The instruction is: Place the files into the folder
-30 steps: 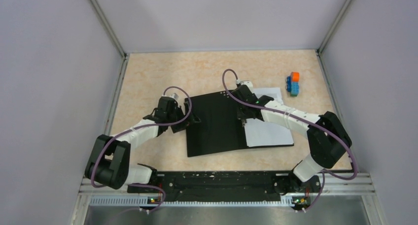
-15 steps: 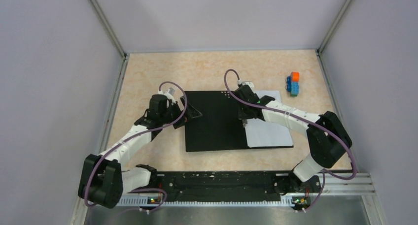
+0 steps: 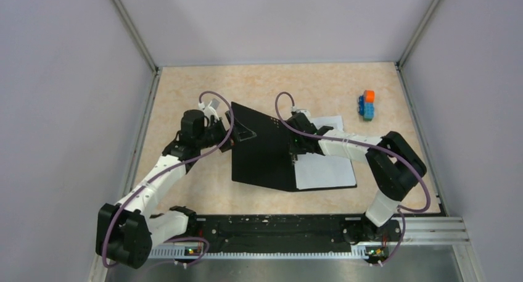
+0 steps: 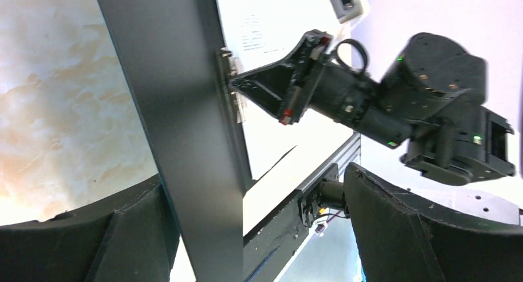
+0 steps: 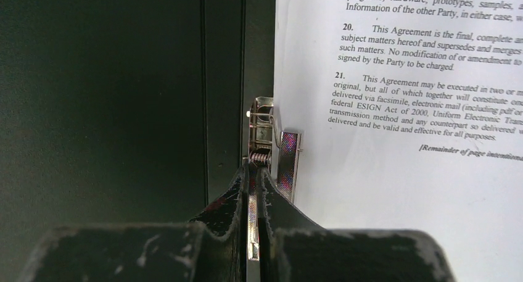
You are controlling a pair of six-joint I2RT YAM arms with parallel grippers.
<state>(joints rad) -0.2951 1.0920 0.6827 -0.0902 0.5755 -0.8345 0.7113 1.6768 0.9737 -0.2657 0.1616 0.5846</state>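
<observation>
- Top view: the folder (image 3: 262, 152) lies open in the middle of the table (image 3: 185, 91) with its black inside up. Its left flap is raised at a slant. The files (image 3: 324, 171) lie flat on its right half.
- The left gripper (image 3: 239, 132) is spread wide at the flap's far left corner and clamps nothing. The right gripper (image 3: 294, 155) is pressed together at the spine.
- Left wrist view: the flap's dark face (image 4: 179, 109) runs up between the spread fingers, and neither finger visibly pinches it. Beyond it, the right gripper meets the metal clip (image 4: 233, 78) at the sheets' edge.
- Right wrist view: the fingertips (image 5: 237, 199) are pinched tight on the clip's lever. The clip's bright bar seems to overlap the left edge of the top sheet (image 5: 419, 171), which is printed with text.
- The step in hand looks like closing the folder over the sheets.
- The next move probably calls for raising the flap further until it tips upright. The left arm would then fold the flap over without dragging the floppy sheets.
- The tabletop is smooth, mottled peach. Plain lilac-grey walls stand on three sides and a black rail (image 3: 277, 223) runs along the near edge.
- An orange-and-blue block stack (image 3: 367, 105) sits far right, well apart from the folder.
</observation>
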